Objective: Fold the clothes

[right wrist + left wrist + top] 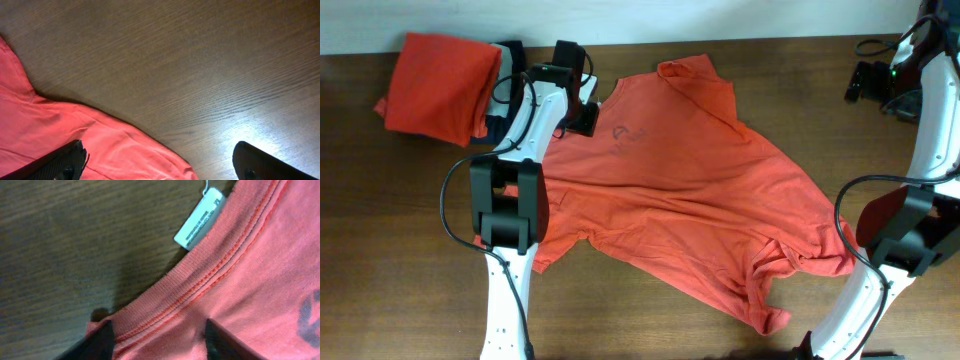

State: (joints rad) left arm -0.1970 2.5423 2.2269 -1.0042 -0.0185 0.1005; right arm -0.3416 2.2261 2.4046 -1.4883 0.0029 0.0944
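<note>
The coral-red T-shirt (pixel 700 190) lies spread and wrinkled across the middle of the table, plain face up, with a small dark neck mark (pixel 625 135). My left gripper (pixel 585 118) is down at the collar. In the left wrist view its dark fingers straddle the ribbed collar (pixel 200 287) with a gap still between them (pixel 159 325), close to the white label (pixel 199 219). My right gripper (pixel 160 150) stands wide open well above the shirt's right edge (pixel 60 130), with one finger over cloth and the other over bare wood.
A folded plain orange garment (pixel 440 85) rests on darker folded garments (pixel 510 50) at the back left, close to my left arm. My black right gripper with its cables (pixel 868 80) is at the back right. Bare wooden table (pixel 380 250) shows around the shirt.
</note>
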